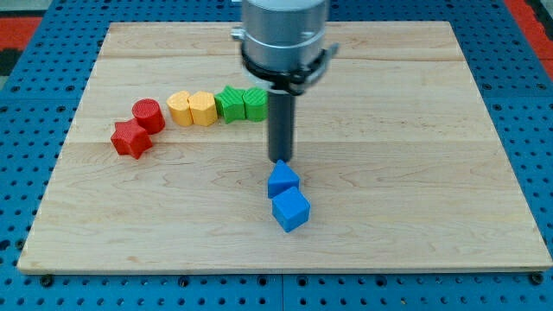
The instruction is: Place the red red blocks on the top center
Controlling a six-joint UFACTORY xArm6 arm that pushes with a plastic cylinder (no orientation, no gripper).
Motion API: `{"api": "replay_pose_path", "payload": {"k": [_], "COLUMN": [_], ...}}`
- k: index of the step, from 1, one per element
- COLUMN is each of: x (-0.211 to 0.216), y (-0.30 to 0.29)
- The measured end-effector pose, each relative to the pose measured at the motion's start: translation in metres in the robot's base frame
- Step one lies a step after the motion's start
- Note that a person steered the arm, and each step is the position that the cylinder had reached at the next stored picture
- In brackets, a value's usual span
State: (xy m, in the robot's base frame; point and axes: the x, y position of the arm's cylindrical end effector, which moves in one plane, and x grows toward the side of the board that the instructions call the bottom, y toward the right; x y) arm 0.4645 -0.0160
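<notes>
A red cylinder (149, 115) and a red star-shaped block (130, 139) sit touching each other at the view's left of the wooden board (415, 155). My tip (281, 160) is near the board's middle, far to the right of both red blocks. It stands just above the upper of two blue blocks (282, 180), touching or nearly touching it. The rod hangs from the arm's grey end (285, 34) at the view's top center.
Two yellow blocks (192, 108) and two green blocks (242, 103) form a row to the right of the red cylinder. A second blue block, a cube (290, 210), lies just below the first. A blue pegboard (34, 155) surrounds the board.
</notes>
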Motion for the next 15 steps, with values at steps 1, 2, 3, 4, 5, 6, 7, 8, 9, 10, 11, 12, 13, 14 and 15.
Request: {"api": "replay_pose_path", "payload": {"k": [1, 2, 3, 4, 5, 6, 7, 8, 9, 10, 11, 12, 13, 14, 15], "x": [-0.002, 0.000, -0.013, -0.033, -0.040, -0.114, -0.121, -0.097, -0.099, -0.158, -0.177, -0.173, -0.173, -0.173, -0.159], "y": [-0.057, -0.113, -0.172, -0.179, -0.132, -0.142, -0.140, -0.191, -0.222, -0.172, -0.121, -0.108, -0.114, -0.121, -0.121]}}
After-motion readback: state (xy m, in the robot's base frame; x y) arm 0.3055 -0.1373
